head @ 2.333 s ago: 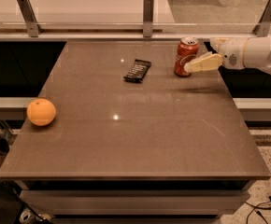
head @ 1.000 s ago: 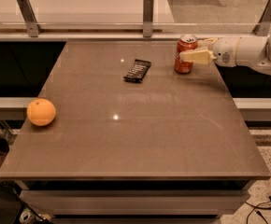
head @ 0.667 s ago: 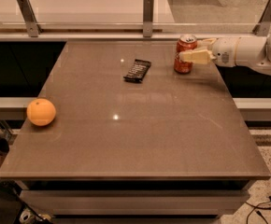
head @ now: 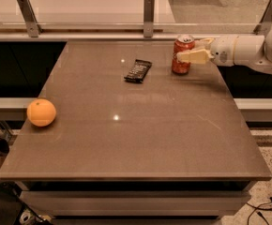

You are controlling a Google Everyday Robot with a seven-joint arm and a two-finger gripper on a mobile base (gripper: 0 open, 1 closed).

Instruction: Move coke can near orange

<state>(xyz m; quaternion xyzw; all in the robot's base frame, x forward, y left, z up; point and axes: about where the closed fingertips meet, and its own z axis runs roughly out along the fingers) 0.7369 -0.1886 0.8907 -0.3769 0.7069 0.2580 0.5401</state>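
Note:
The red coke can [head: 182, 55] stands upright on the brown table [head: 136, 135] at the far right. My gripper [head: 186, 50] reaches in from the right on a white arm and is shut around the can; its near cream finger [head: 193, 56] lies across the can's front, and the far one is mostly hidden behind it. The orange [head: 41, 112] sits near the table's left edge, far from the can.
A flat dark wrapped snack bar [head: 138, 71] lies left of the can, toward the back middle. A glass rail with metal posts [head: 148, 9] runs along the table's far edge. The white arm [head: 253, 50] hangs over the right edge.
Since 2.3 s ago the gripper has moved level and shut on the can, its near finger now across the can's front. Over the last second the gripper and can have moved slightly left.

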